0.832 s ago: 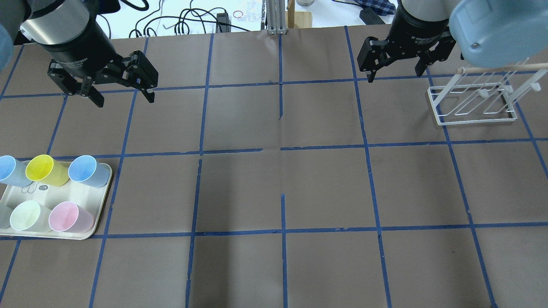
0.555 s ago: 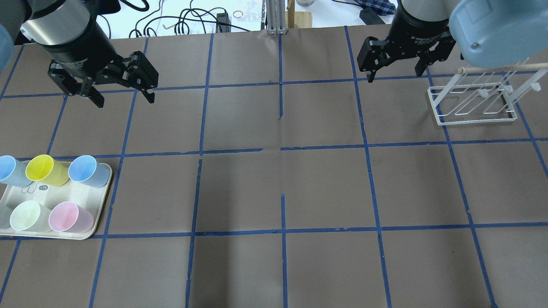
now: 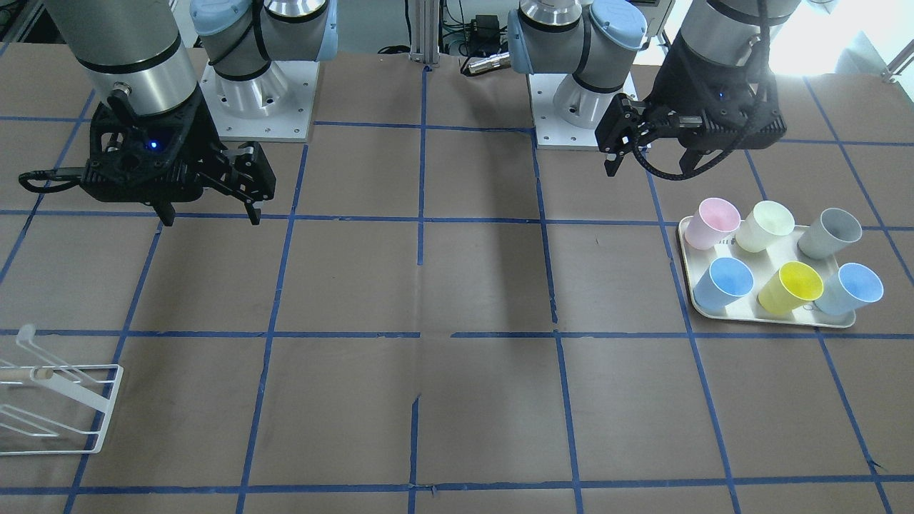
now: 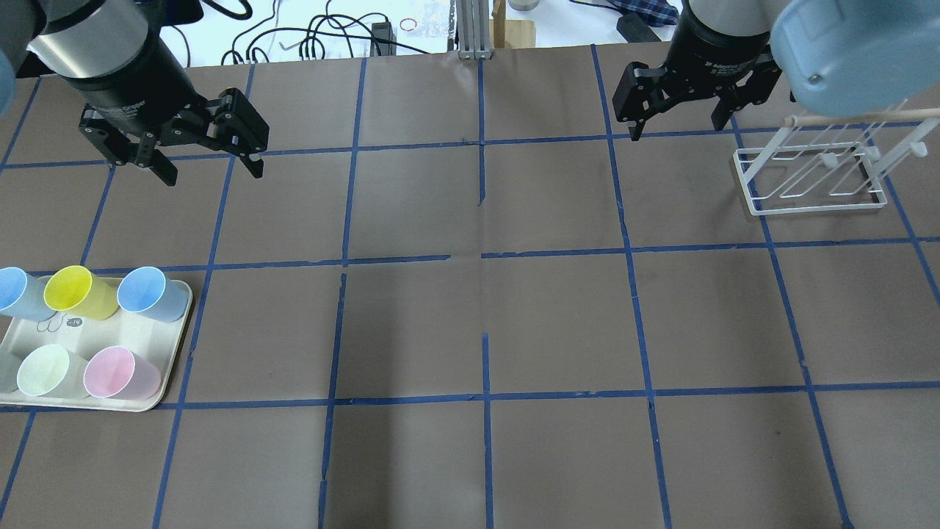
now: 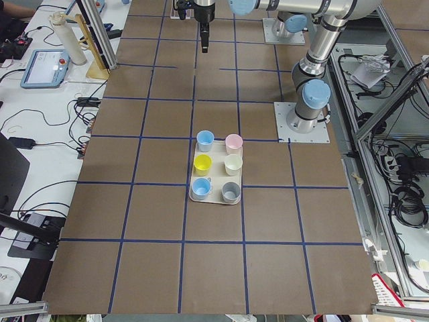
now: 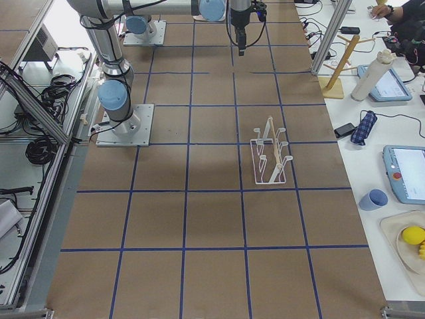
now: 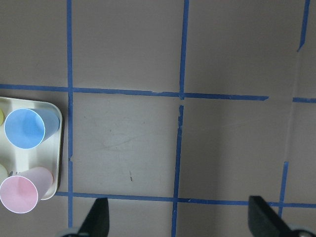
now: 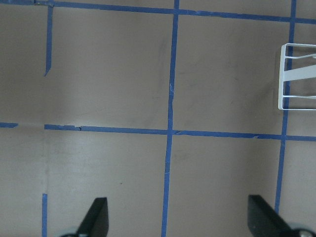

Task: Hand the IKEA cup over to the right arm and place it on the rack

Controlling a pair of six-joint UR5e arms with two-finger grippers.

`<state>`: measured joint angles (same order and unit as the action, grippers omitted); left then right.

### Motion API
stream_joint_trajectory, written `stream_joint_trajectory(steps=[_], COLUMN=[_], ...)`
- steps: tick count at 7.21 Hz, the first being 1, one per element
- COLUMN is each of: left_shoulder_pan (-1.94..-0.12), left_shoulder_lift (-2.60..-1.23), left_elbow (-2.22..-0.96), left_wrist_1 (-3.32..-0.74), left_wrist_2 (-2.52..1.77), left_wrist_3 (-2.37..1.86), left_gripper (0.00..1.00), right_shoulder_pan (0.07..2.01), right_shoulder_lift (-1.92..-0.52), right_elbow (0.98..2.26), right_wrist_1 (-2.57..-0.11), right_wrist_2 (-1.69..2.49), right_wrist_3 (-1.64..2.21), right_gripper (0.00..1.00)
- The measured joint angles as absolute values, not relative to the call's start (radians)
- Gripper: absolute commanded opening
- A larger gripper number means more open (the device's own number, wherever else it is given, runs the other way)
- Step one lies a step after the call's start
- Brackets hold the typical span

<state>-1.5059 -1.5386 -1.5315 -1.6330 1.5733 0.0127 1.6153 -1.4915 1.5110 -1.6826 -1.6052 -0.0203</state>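
Left fingers [image 4: 167, 172] and right fingers [image 4: 634, 126] hang wide open and empty above the worktop [image 4: 551, 316]. Lettering on the right arm [image 4: 723, 44] includes "Adaptive". The IKEA cup [image 4: 17, 292] stands in the tray's [image 4: 110, 330] far-left corner, well apart from the rack [image 4: 808, 204].

The IKEA cup [image 3: 853, 287], a pale sky-blue tapered tumbler with a whitish outside, stands upright, mouth up, at 1 corner of the cream tray [image 3: 771, 319], just beside the yellow cup [image 3: 789, 285], on the robot's left. The right arm [image 3: 121, 50], silver-grey, hangs above the table. Its black gripper [image 3: 211, 214] shows a blue light and is empty, with its 2 fingers [image 8: 96, 219] spread wide. The white wire rack [image 4: 811, 176] stands on the robot's right, well apart from the cup, with prongs slanting upward and a wooden dowel [image 4: 859, 116] across its top.
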Motion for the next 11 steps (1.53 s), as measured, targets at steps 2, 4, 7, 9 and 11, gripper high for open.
stream_joint_trajectory(steps=[2, 4, 7, 9, 11], left_shoulder_pan=[-1.434, -1.339, -1.178, -0.996, -0.884], left_shoulder_lift=[-1.529, -1.523, -1.544, -1.605, -1.703], left_elbow=[-1.535, -1.543, -1.552, -1.569, -1.604], left_wrist_1=[-1.626, -1.628, -1.629, -1.599, -1.441], left_wrist_2=[1.576, 1.575, 1.577, 1.570, 1.564], left_wrist_3=[0.093, 0.209, 0.385, 0.625, 0.823], left_gripper=[1.00, 1.00, 1.00, 1.00, 1.00], right_shoulder_pan=[1.615, 1.615, 1.615, 1.615, 1.615], right_shoulder_lift=[-1.492, -1.492, -1.492, -1.491, -1.492], right_elbow=[1.511, 1.511, 1.511, 1.511, 1.511], right_wrist_1=[-1.681, -1.681, -1.682, -1.680, -1.681], right_wrist_2=[-1.605, -1.605, -1.603, -1.604, -1.603], right_wrist_3=[-0.021, -0.021, -0.021, -0.021, -0.021], right_gripper=[1.00, 1.00, 1.00, 1.00, 1.00])
